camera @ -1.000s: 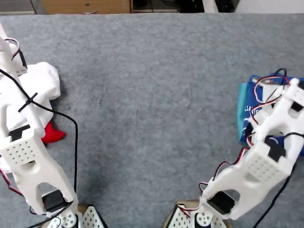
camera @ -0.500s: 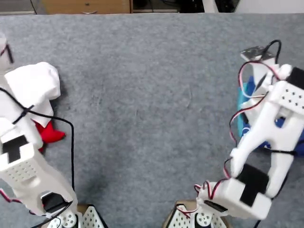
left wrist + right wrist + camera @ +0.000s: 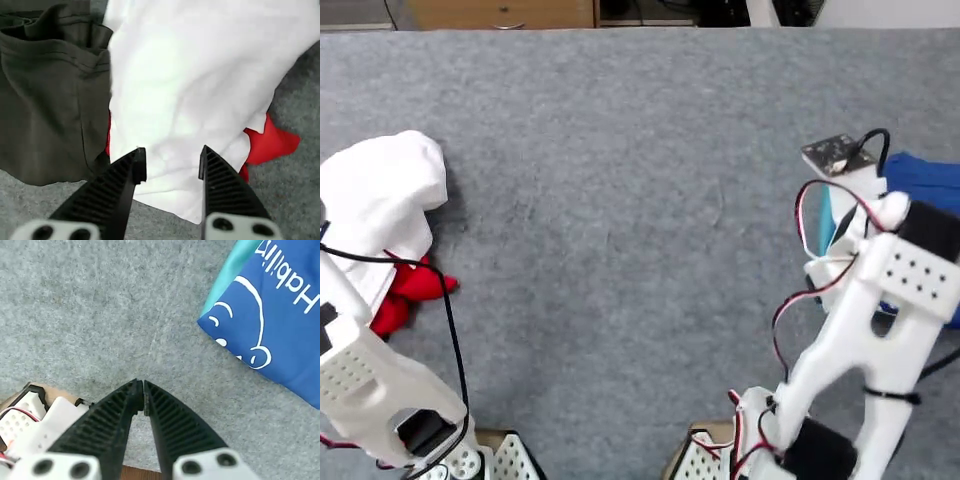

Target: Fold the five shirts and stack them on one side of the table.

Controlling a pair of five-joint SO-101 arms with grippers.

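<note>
A crumpled white shirt [image 3: 380, 200] lies at the table's left edge, with a red shirt [image 3: 408, 292] poking out from under its near side. In the left wrist view my left gripper [image 3: 171, 162] hangs open just above the white shirt [image 3: 200, 75], nothing between its fingers; a dark olive shirt [image 3: 45, 100] lies beside it and the red shirt [image 3: 272, 142] peeks out. A blue shirt [image 3: 930, 175] with white print sits on a teal one [image 3: 825, 215] at the right edge. My right gripper [image 3: 140, 385] is shut and empty over bare mat, beside the blue shirt [image 3: 280, 310].
The grey mat [image 3: 640, 200] covers the whole table. The left arm [image 3: 365, 375] stands at the near-left corner and the right arm [image 3: 880, 300] rises at the near right. A wooden cabinet [image 3: 500, 12] lies beyond the far edge.
The left arm drew back toward the near-left edge, uncovering the white shirt. The right arm lifted off the blue and teal pile and shifted slightly to the left.
</note>
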